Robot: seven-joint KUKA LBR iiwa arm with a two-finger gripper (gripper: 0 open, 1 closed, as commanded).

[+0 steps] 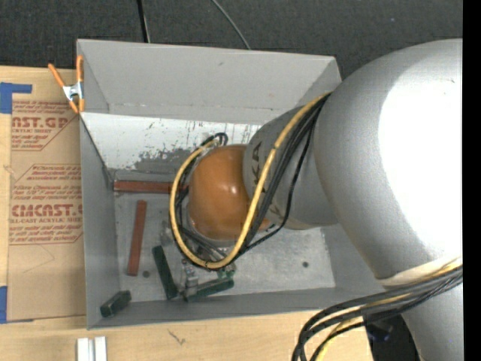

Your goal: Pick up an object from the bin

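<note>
Dark green sticks [163, 271] lie at 7 o'clock in the bin [98, 171], beneath our gripper [197, 277]. We cannot tell its opening, as the orange cover [214, 194] and cables [177, 201] hide it. Two brown sticks [137, 235] lie toward 9 o'clock, and a small dark block [115, 302] toward 8.

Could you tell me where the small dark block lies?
The block lies in the bin's lower left corner, camera view, below the lower brown stick, left of the dark green bar.

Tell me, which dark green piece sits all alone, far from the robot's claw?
The short dark green block in the lower-left corner of the bin. The long green stick and the other green piece lie right beside the gripper.
</note>
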